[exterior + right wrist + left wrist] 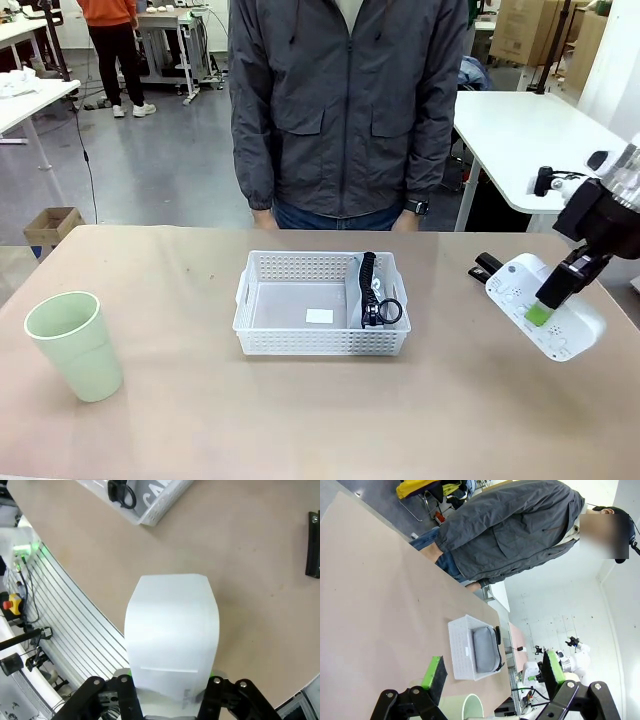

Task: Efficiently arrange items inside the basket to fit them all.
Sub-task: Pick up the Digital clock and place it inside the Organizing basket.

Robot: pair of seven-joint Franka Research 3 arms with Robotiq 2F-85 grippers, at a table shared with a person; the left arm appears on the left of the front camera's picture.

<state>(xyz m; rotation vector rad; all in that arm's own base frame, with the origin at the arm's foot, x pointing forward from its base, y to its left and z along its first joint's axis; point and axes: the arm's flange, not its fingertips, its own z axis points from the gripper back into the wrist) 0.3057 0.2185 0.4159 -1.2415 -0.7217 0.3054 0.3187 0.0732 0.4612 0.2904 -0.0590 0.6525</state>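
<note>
Tabletop (180,430) with a person (345,100) standing at its far side. Centre: white basket (320,342) holding the grey pouch (485,650) along its right side. Near left: pale green cup (72,345), upright. Right: white device (512,288), tilted, clamped in the right end effector (540,312); black stapler (485,268) just behind it. Left end effector (493,670): fingers apart, holding nothing.

The front camera sat at the robot's edge of the table (150,420), facing the person (345,100) across it. The left wrist camera hung rolled sideways, well back from the basket (320,340); the right one looked down close onto the white device (172,630). All three caught the basket.
</note>
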